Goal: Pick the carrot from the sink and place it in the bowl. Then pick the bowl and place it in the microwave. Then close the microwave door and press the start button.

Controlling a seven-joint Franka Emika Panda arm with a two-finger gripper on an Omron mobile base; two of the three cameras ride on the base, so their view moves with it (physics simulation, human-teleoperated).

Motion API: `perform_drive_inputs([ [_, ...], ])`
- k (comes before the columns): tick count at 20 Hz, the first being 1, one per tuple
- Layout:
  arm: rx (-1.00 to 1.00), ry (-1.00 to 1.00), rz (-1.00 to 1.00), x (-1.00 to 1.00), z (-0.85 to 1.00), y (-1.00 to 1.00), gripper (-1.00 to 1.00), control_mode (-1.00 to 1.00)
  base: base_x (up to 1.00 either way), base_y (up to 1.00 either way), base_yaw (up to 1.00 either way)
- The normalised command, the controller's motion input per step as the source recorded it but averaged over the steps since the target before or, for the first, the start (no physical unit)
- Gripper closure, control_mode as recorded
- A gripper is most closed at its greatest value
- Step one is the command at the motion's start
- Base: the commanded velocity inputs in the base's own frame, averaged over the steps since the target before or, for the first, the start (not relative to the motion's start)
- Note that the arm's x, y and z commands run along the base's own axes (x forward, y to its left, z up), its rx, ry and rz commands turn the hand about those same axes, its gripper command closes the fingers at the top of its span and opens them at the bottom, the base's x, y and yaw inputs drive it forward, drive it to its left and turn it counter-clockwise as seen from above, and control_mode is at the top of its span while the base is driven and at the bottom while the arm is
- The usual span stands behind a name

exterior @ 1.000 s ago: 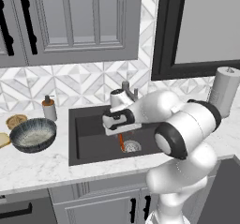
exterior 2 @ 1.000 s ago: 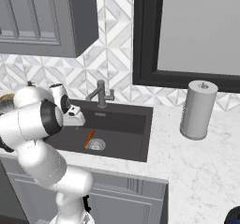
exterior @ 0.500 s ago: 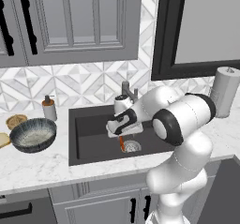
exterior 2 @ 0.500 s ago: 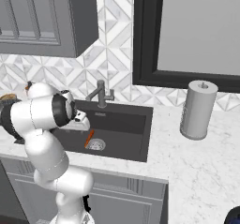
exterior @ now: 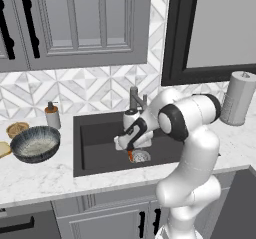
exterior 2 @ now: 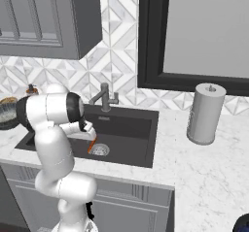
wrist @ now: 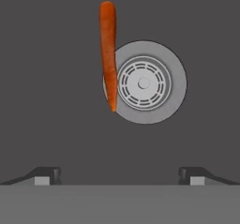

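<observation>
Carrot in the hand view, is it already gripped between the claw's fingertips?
No, the carrot lies on the sink floor beside the drain, well apart from the open claw.

carrot (wrist: 108,54) beside drain (wrist: 144,83), gripper (wrist: 119,175) spread wide

One thin orange carrot (wrist: 108,49); one dark charcoal rectangular sink (exterior: 97,138) with one round metal drain (wrist: 144,82) and one grey faucet (exterior 2: 103,96); one wide blue-grey streaked bowl (exterior: 35,144); one small tan bowl (exterior: 17,129); one grey paper-towel roll (exterior 2: 205,113); one small brown-topped bottle (exterior: 51,115).
</observation>
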Motion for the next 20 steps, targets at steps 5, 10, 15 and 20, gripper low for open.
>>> perform_drive_inputs([
  [5,0.0,0.0,0.0,0.43,-0.17,0.0,-1.0,-1.0,0.0,0.0,0.0],
  [10,0.0,0.0,0.0,0.32,-0.34,0.0,-1.0,-1.0,0.0,0.0,0.0],
  [15,0.0,0.0,0.0,0.41,-0.37,0.03,-1.0,-1.0,0.0,0.0,0.0],
  [20,0.0,0.0,0.0,0.52,-0.34,0.0,-1.0,-1.0,0.0,0.0,0.0],
])
